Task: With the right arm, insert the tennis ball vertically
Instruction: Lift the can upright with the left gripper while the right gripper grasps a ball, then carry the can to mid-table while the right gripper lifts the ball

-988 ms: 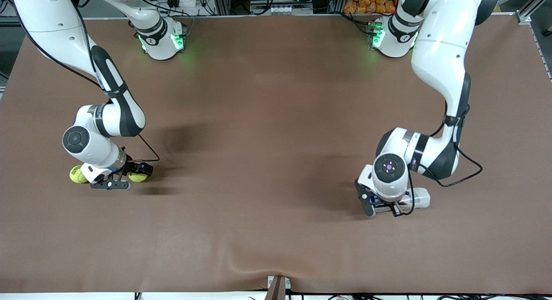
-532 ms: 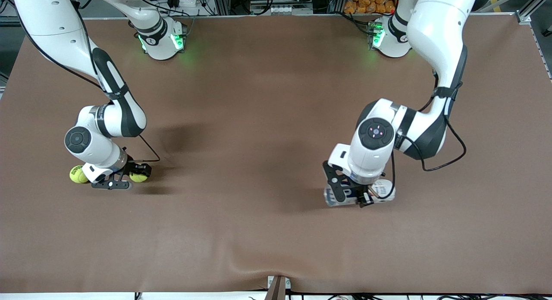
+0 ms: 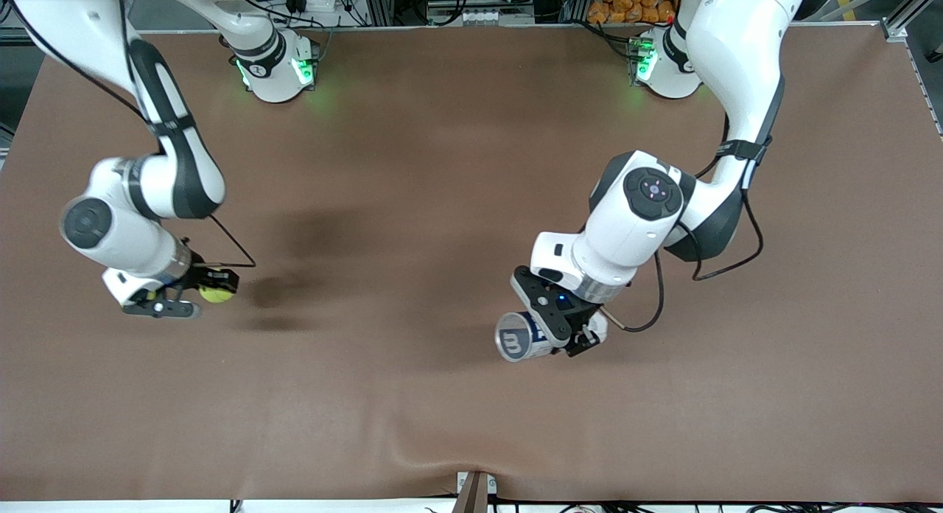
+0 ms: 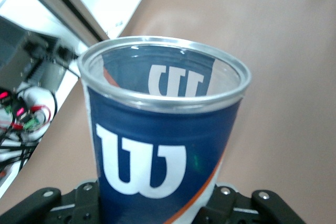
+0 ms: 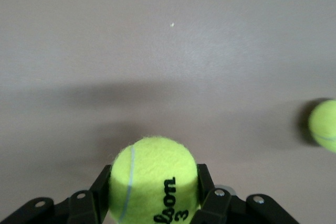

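My right gripper (image 3: 208,292) is shut on a yellow-green tennis ball (image 3: 216,295) and holds it above the brown table near the right arm's end. In the right wrist view the ball (image 5: 153,182) sits between the two black fingers (image 5: 207,182). My left gripper (image 3: 566,332) is shut on a blue tennis-ball can (image 3: 520,337) with a white W logo, lifted and tilted over the table's middle. In the left wrist view the can (image 4: 157,145) shows an open, empty mouth pointing away from the gripper.
A second tennis ball (image 5: 323,124) lies on the table beside the right gripper; in the front view the right arm hides it. The brown table cover (image 3: 412,166) has a ripple at its front edge (image 3: 442,454).
The left arm lifted the can off the table, carried it toward the middle and tilted it. The right gripper rose with its ball.
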